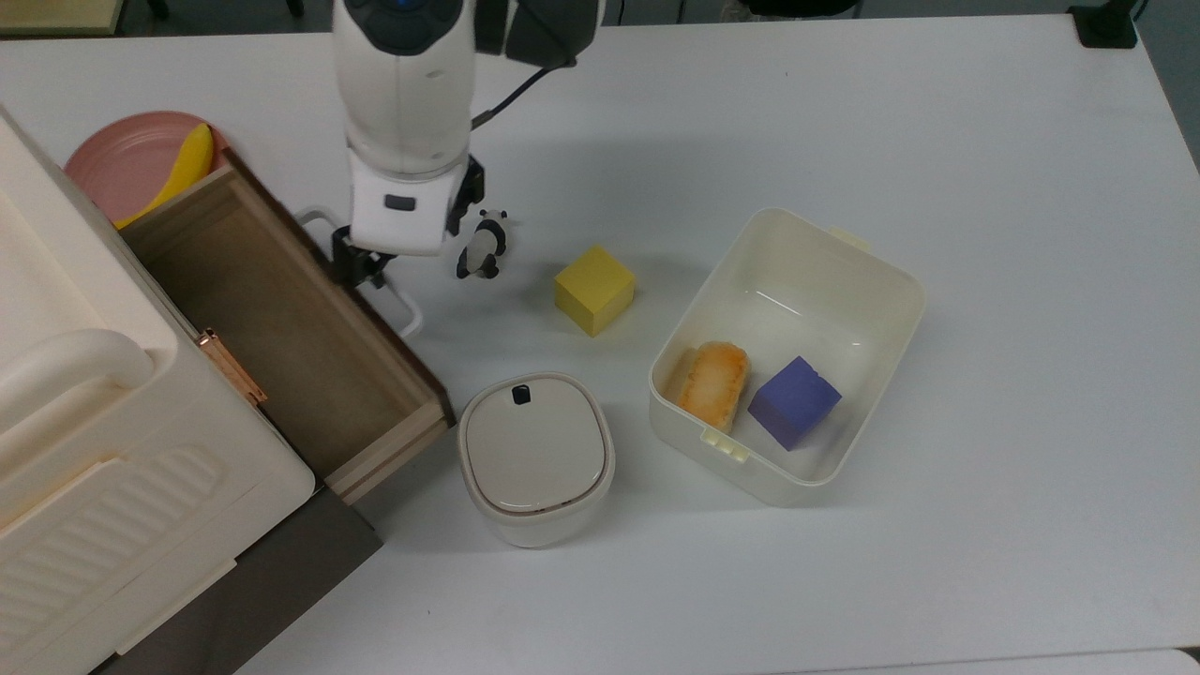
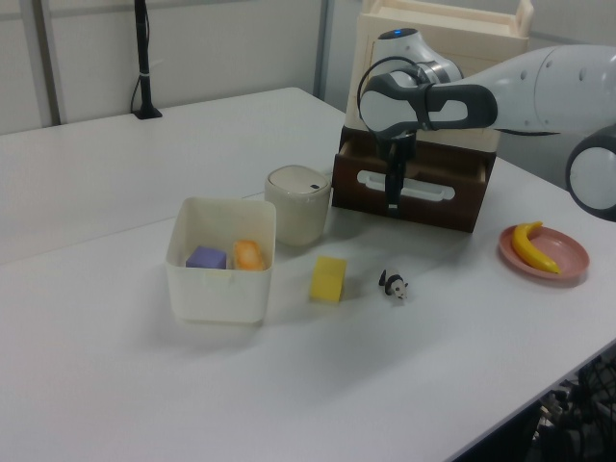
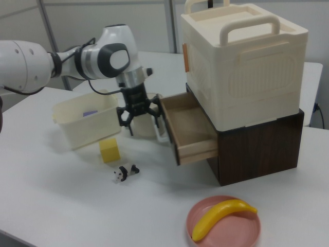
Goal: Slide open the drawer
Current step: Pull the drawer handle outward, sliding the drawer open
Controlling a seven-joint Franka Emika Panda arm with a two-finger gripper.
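White table [image 1: 937,112] carries a cream open tub [image 1: 848,281] holding an orange bread-like piece [image 1: 714,382] and a purple cube [image 1: 793,401] side by side; yellow cube [image 1: 594,289] sits on the table just beside the tub on the top view's left, with a small panda figure [image 1: 483,246] lying further toward the top view's left. Lidded white bin [image 1: 535,457] stands upright below the yellow cube in the top view, dark spot on its lid. Pink plate [image 3: 226,229] with a banana [image 3: 222,216] lying on it sits at the top view's upper left, and a black stand [image 2: 144,58] rises at the far table edge in the left view.
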